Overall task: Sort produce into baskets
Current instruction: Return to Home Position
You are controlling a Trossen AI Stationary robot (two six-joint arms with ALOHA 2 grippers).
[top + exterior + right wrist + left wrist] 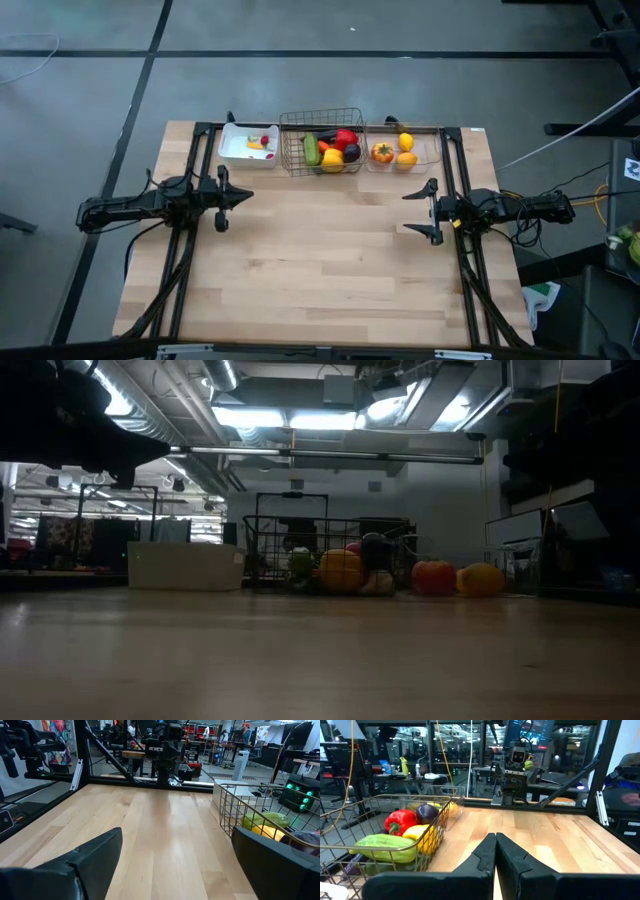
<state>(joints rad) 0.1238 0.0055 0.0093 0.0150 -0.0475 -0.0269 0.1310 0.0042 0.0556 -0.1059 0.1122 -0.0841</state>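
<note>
- Fingers of left gripper [246, 196] are pressed together; right gripper [410, 212] is spread wide.
- Both are held well short of wire basket [322, 140], one each side.
- Produce [333, 157] is piled in that basket, flanked by white tray [238, 148] and clear bin [428, 152].

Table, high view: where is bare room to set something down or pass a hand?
Free: the bare wood between the left hand and right hand, and the whole near half of the table. Crowded only along the far edge: white tray, wire basket, clear bin side by side.
</note>
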